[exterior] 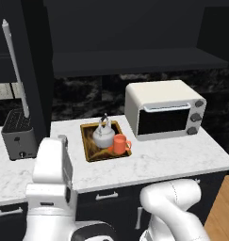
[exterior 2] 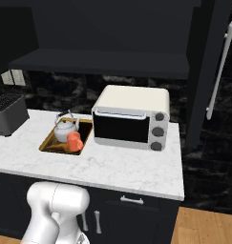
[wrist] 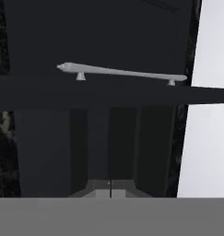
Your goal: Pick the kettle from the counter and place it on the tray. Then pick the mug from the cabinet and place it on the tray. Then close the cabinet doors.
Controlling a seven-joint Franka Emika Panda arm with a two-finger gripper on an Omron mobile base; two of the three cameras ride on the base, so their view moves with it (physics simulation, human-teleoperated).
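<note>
Black cabinet doors [exterior: 38,70] stand swung open at both sides of the upper cabinet [exterior: 134,59], the left one with its long silver bar handle [exterior: 14,70] seen edge-on above a dark toaster [exterior: 18,134] at the left end of the white marble counter [exterior: 172,157]. Further right on that counter lies the golden-rimmed tray [exterior: 87,153], and on it the silver kettle [exterior: 103,134] stands upright with the orange mug [exterior: 120,143] touching or just beside it on the side nearer the robot. Right of the tray, just beside it, sits a cream toaster oven [exterior: 163,113] with three knobs. At the far right in the right base view hangs the other open door [exterior 2: 208,71] with its handle [exterior 2: 218,71]. In the hand view, a black door panel with a silver bar handle [wrist: 120,72] is close ahead, and the gripper [wrist: 110,190] has its finger tips pressed together, pinching nothing.
</note>
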